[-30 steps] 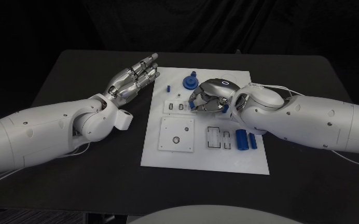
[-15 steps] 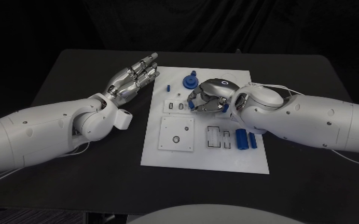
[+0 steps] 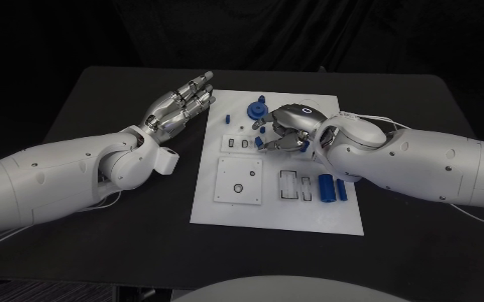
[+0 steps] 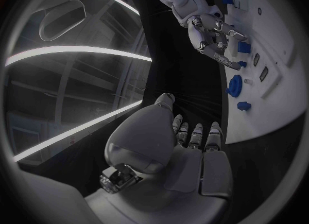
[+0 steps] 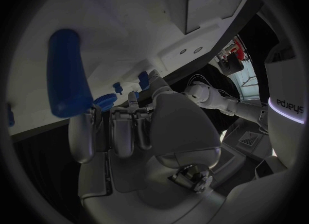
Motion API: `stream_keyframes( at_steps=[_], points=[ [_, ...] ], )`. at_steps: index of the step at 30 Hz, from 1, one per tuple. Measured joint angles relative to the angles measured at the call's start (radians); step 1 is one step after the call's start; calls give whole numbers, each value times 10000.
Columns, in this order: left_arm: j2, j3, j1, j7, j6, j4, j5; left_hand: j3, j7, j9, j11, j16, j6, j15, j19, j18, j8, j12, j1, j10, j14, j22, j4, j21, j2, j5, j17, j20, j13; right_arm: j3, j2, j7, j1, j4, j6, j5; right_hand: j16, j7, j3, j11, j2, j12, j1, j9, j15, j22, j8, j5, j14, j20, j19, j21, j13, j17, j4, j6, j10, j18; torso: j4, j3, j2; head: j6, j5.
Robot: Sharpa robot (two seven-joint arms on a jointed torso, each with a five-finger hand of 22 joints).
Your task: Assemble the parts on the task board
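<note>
The white task board (image 3: 252,211) lies mid-table. My right hand (image 3: 287,131) hovers over its far middle with fingers curled in, just above a small blue part (image 3: 260,140). Another bit of blue (image 3: 303,146) shows under the palm; whether either is gripped is hidden. A blue gear (image 3: 257,110) and a small blue peg (image 3: 227,117) stand beyond that hand. A blue cylinder (image 3: 324,187) and a slimmer blue piece (image 3: 341,189) lie by the right forearm. My left hand (image 3: 184,105) floats flat and empty beside the board's far left edge, fingers straight.
A square white block (image 3: 239,181) with a round hole sits on the board's near left, and rectangular slots (image 3: 294,184) lie beside it. Black table (image 3: 121,232) surrounds the board. In the right wrist view the cylinder (image 5: 64,72) looms close above the board (image 5: 129,18).
My right hand has stayed almost in place over the board, still curled. The left hand and the loose parts have stayed put.
</note>
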Motion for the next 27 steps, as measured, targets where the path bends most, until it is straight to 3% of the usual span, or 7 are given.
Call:
stream_keyframes(
  at_steps=[6, 9, 13, 20, 23, 27],
  points=[
    [-33, 0, -1, -1, 0, 7, 0, 0, 0, 0, 0, 0, 0, 0, 0, 0, 0, 0, 0, 0, 0, 0, 0, 0, 0, 0, -6, 0, 0, 24, -234, 187, 0, 217, -659, -141, 0, 0, -8, 0, -128, 0, -312, -138, 0, 0, 0, 0, 0, 0, 0, 0, 0, 0, 417, 0, 0, -1, -5, 0, -3, -6, 50],
    [-52, 0, -1, -1, 0, 14, 0, 0, 0, -1, 0, 0, 0, 0, 0, 0, 0, 0, 0, 0, 0, 0, 0, 0, 0, 0, -6, 0, 0, 40, -425, 331, 44, 433, -1037, -183, 0, 58, 15, 0, -88, 0, -543, -183, 0, -1, 122, -1, 0, 0, 0, 41, -1, 0, 684, 178, 0, -1, -5, 0, -5, -12, 78],
    [-103, 0, -2, 0, -10, 49, 0, -1, 36, -1, 0, 0, 36, 0, 0, 0, 0, 0, 0, 0, 0, 0, 0, 0, 0, 0, -6, 0, 0, 68, -881, 621, 355, 899, -1638, -234, 0, 106, 138, 0, 17, 0, -646, -109, 0, -1, 419, -1, 0, 0, 0, 127, -1, 0, 829, 838, 0, -1, -4, 1, -5, -8, 100],
    [-187, 0, -4, 11, -110, 137, -42, 112, 90, 10, 26, 0, 90, 0, 0, 0, 0, 0, 0, -26, 0, 0, -56, 0, 0, 117, -6, 0, 0, 89, -1945, 949, 1104, 1821, -2292, -283, 0, 109, 179, -1, 189, 0, -656, -70, 0, -2, 459, -2, 0, -1, 0, 163, -1, 0, 870, 1040, 0, -1, -1, 4, -5, 98, 135],
    [-245, 0, -4, 16, -229, 214, -190, 164, 94, 10, 37, 0, 94, 8, -4, 0, 0, 0, 0, -37, -3, 2, -109, 0, 0, 155, -5, 4, 0, 79, -2438, 981, 1318, 2160, -2412, -293, 0, 109, 179, -1, 189, 0, -656, -70, 0, -2, 459, -3, 0, 0, 0, 163, -1, 0, 869, 1040, 0, -1, -1, 7, -4, 164, 142],
    [-368, 1, -4, 16, -524, 425, -612, 418, 233, 21, 252, 0, 233, 164, 77, 1, 0, 0, 33, 2, -18, 44, -307, 61, -33, 87, -4, 149, 0, 32, -3110, 970, 1469, 2436, -2517, -303, 0, 109, 194, -1, 244, 0, -711, -71, 0, -3, 459, -3, 0, -1, 0, 163, -1, 0, 939, 1040, 1, -1, -2, 7, -6, 297, 207]
  ],
)
